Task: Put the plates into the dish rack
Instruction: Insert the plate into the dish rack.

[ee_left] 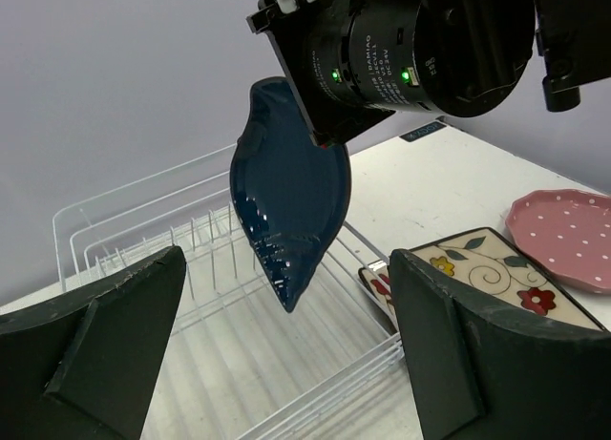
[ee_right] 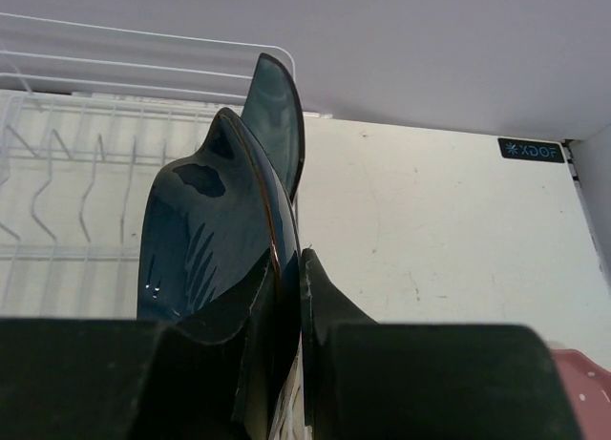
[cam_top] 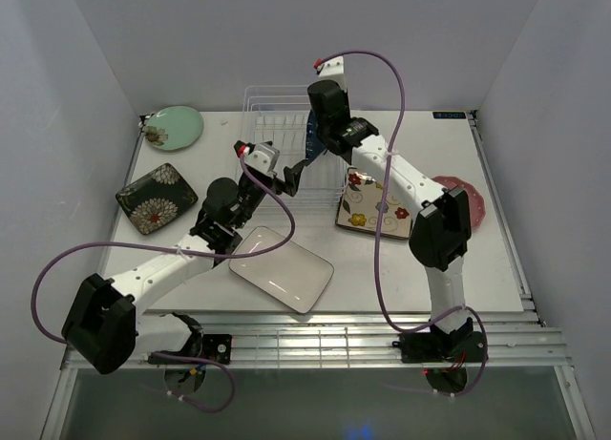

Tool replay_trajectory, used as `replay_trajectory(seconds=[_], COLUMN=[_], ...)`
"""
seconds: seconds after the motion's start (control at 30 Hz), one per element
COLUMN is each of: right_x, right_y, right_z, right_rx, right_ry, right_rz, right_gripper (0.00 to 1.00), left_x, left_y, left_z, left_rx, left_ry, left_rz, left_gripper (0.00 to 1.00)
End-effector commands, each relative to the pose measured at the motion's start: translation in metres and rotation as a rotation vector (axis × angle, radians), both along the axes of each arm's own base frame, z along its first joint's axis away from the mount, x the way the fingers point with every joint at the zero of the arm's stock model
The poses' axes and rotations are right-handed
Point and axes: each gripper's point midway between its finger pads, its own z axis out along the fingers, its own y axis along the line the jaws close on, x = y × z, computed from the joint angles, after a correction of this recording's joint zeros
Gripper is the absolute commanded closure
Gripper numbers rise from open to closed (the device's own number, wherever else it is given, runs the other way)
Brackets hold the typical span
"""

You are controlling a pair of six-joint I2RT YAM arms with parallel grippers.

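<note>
Pinching shiny dark blue plate (ee_left: 286,206) in right gripper (ee_right: 289,268) over bare white wire rack (ee_left: 239,354); left gripper (cam_top: 289,178) wide open; other plates (cam_top: 282,268) waiting.

A small dark XDOF label (ee_right: 533,150) sits at the white table's (cam_top: 487,263) far edge, beside the pale wall (cam_top: 191,39).

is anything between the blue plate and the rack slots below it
Nothing visible. The dark blue plate, pinched on edge in the right gripper, hangs above the dish rack, whose slots beneath it hold no other dishes. The left gripper is open at the rack's near side, not under the plate.
</note>
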Motion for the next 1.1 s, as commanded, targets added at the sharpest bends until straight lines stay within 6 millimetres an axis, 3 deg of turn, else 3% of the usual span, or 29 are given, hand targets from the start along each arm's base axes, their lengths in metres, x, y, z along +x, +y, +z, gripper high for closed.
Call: replay_trajectory(seconds=[0.0, 0.2, 0.47, 0.57, 0.87, 1.07], right_x=[0.017, 0.034, 0.045, 0.047, 0.062, 0.068], right_y=[-0.014, -0.018, -0.027, -0.029, -0.022, -0.021], right_z=[0.083, 0.071, 0.081, 0.076, 0.074, 0.051], right_rx=[0.121, 0.049, -0.012, -0.032, -0.052, -0.079], right_ry=[-0.231, -0.239, -0.331, -0.336, -0.398, -0.422], right_rz=[-0.11, -0.162, -0.256, -0.273, -0.296, -0.34], right_gripper=[0.92, 0.92, 0.92, 0.92, 0.92, 0.92], left_x=[0.007, 0.02, 0.032, 0.033, 0.044, 0.05], left_y=[0.005, 0.014, 0.02, 0.019, 0.022, 0.031], left_z=[0.013, 0.005, 0.002, 0.001, -0.011, -0.012], left_rx=[-0.054, -0.078, -0.095, -0.093, -0.074, -0.079], left_ry=[0.014, 0.061, 0.1, 0.105, 0.131, 0.134], left_rz=[0.004, 0.009, 0.007, 0.004, 0.03, 0.053], left_gripper=[0.02, 0.02, 0.02, 0.02, 0.02, 0.02])
